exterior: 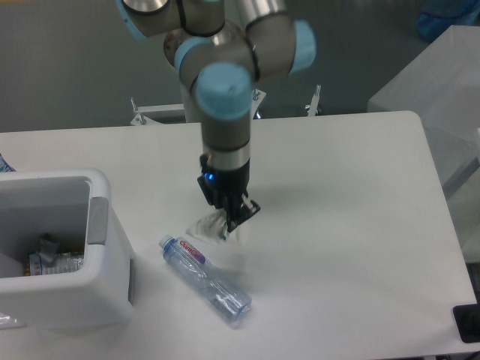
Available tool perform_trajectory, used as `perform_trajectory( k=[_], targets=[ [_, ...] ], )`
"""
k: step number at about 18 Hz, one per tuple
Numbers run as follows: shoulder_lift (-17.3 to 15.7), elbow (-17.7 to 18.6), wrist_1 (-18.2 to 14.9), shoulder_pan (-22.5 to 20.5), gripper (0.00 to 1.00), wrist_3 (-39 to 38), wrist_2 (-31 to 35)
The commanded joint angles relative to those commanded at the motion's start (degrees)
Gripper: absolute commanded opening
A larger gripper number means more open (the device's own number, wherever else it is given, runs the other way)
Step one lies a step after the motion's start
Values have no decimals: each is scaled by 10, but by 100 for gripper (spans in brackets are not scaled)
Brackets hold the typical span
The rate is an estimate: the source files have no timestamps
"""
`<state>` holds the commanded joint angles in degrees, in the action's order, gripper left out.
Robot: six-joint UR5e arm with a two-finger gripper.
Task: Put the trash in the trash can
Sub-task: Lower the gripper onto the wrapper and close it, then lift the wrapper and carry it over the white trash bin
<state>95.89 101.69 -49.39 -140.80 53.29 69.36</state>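
Observation:
A clear water bottle [204,276] with a red-lettered label lies on the white table [337,225], cap end toward the upper left. A clear wrinkly wad [207,224] hangs from my gripper. My gripper [227,219] moves well above the table at the wad's right side, its dark fingers [241,215] down around or against the wad. The fingers are closed on it. The white trash can [101,225] stands at the front left with a grey strip on its right rim.
The trash can holds some items [52,255] at its bottom. A translucent box [435,82] stands off the table's far right. A dark object [469,322] sits at the front right corner. Metal brackets [315,101] show at the table's back edge.

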Motion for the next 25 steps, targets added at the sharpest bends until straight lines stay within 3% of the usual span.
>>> perform_trajectory(
  k=[8, 12, 18, 23, 25],
  targets=[
    [3, -99, 8, 3, 19, -193, -60],
    [3, -113, 9, 7, 21, -248, -80],
    [-4, -146, 9, 66, 27, -330, -94],
    [-2, -146, 9, 131, 27, -355, -93],
    [1, -143, 9, 148, 32, -359, -93]
  ],
)
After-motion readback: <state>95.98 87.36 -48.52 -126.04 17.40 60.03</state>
